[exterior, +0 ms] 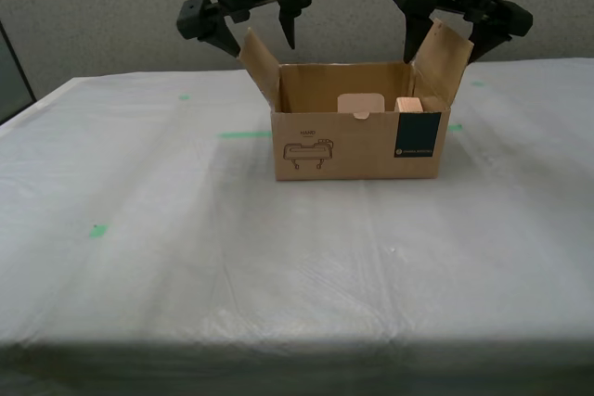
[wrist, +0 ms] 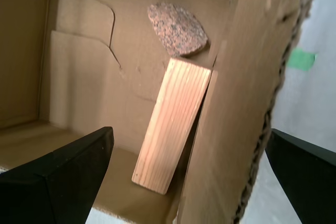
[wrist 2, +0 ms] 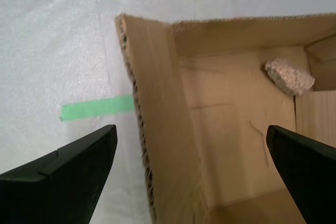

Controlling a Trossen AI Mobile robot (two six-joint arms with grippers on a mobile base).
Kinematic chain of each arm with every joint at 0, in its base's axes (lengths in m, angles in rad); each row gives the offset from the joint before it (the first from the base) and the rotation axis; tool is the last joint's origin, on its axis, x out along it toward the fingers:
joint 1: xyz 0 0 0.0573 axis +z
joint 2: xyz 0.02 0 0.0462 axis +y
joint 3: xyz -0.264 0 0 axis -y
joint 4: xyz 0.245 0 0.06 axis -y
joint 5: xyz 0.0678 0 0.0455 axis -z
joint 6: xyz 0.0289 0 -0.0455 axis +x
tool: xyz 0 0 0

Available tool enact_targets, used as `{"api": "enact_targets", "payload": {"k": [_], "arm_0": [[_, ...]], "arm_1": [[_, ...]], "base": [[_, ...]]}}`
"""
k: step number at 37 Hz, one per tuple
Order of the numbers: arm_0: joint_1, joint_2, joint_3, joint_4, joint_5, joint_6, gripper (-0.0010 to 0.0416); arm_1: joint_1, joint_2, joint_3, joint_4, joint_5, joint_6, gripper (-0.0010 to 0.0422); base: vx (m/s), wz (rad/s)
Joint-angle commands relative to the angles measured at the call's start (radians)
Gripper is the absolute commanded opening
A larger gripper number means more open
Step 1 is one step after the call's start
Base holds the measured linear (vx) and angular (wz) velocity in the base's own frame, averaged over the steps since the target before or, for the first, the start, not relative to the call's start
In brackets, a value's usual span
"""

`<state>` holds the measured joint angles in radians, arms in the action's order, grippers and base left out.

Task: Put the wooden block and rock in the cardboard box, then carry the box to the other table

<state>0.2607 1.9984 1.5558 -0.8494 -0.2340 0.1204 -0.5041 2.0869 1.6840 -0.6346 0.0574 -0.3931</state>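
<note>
The cardboard box [exterior: 353, 146] stands open on the other table [exterior: 278, 257], a white cloth with green tape marks. Inside it the wooden block [wrist: 170, 129] leans against the end wall, with the rock [wrist: 177, 27] just beyond it. In the exterior view the block [exterior: 408, 104] peeks over the front wall at the box's right end. My first gripper [wrist: 190, 134] is open and straddles the raised flap [exterior: 445, 60] on the exterior view's right. Over the flap [exterior: 262, 64] on that view's left my second gripper [wrist 2: 191, 129] stands open. In the second wrist view the rock [wrist 2: 290, 76] lies at the far end.
A green tape strip [exterior: 246, 134] lies on the cloth beside the box on the exterior view's left, with a smaller green mark [exterior: 97, 229] nearer the front. A grey wall [exterior: 93, 6] runs behind the table.
</note>
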Motion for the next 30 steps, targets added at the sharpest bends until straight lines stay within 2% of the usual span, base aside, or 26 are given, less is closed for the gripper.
{"api": "enact_targets", "payload": {"k": [1, 11, 17, 25, 30], "arm_0": [[0.001, -0.003, 0.003, -0.025, 0.001, 0.0, 0.04], [0.001, -0.034, 0.029, -0.078, 0.002, -0.002, 0.0399], [0.0, -0.096, 0.029, -0.08, 0.031, -0.002, 0.0399], [0.0, -0.185, 0.027, -0.089, 0.032, -0.009, 0.0399], [0.0, -0.238, 0.027, -0.119, 0.035, -0.009, 0.0399]], "arm_1": [[0.0, -0.001, 0.01, -0.038, -0.002, 0.013, 0.0389], [0.0, -0.045, 0.01, -0.086, -0.002, 0.022, 0.0389], [0.0, -0.105, 0.01, -0.095, -0.002, 0.022, 0.0389], [0.0, -0.187, 0.01, -0.116, -0.002, 0.053, 0.0389], [0.0, -0.24, 0.01, -0.137, -0.002, 0.055, 0.0389]], "base": [[0.0, 0.0], [0.0, 0.0], [0.0, 0.0], [0.0, 0.0], [0.0, 0.0]]}}
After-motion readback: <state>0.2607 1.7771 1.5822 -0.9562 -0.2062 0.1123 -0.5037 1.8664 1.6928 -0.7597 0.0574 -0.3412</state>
